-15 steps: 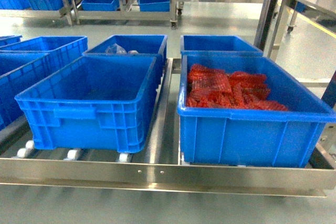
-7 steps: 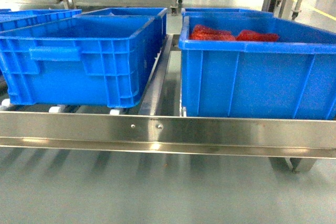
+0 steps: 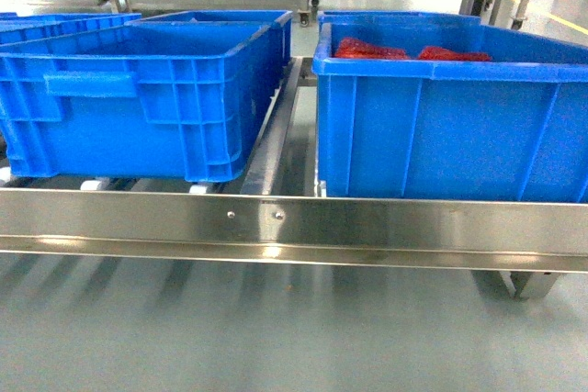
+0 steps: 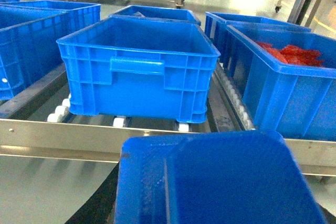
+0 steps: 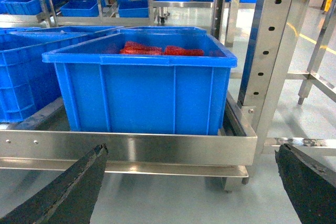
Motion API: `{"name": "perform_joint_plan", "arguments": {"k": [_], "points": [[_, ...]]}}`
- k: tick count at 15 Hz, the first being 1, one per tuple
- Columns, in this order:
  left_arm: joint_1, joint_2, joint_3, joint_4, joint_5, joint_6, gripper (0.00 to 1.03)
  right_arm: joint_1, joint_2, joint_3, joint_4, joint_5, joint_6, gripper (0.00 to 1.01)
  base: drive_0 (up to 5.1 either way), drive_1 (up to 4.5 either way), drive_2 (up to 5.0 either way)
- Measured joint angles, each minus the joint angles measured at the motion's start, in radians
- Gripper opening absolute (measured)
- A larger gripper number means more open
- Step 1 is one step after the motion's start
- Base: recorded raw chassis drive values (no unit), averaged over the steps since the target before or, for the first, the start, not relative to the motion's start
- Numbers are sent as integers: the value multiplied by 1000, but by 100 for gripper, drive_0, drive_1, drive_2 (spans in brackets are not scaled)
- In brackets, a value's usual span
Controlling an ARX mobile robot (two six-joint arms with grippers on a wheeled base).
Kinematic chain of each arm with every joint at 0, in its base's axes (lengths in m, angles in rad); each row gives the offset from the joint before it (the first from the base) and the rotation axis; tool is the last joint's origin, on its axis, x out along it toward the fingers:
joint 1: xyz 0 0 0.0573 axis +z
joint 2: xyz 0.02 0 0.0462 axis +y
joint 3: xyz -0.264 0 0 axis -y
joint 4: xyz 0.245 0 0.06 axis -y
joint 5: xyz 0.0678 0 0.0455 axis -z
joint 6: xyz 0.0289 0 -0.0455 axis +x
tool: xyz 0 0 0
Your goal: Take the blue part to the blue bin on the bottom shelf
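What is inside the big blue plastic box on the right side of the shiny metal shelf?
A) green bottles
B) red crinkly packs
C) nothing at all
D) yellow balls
B: red crinkly packs show above the rim of the big blue plastic box on the right of the shiny metal shelf.

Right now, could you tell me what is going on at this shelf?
The robot faces the bottom shelf, where the blue bin sits bare, left of a crate holding red packs. A blue object, seemingly the blue part, fills the foreground of the left wrist view, short of the bin; what holds it is hidden. The right gripper hangs open and empty before the shelf.
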Motion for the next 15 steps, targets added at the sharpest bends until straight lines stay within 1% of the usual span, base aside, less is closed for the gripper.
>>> {"name": "perform_joint_plan", "arguments": {"k": [11, 15], "points": [[0, 2, 0, -1, -1, 0, 43, 0, 0, 0, 1, 1, 0, 98, 0, 0, 0], [0, 7, 0, -1, 1, 0, 43, 0, 0, 0, 0, 0, 0, 98, -6, 419, -432]]}}
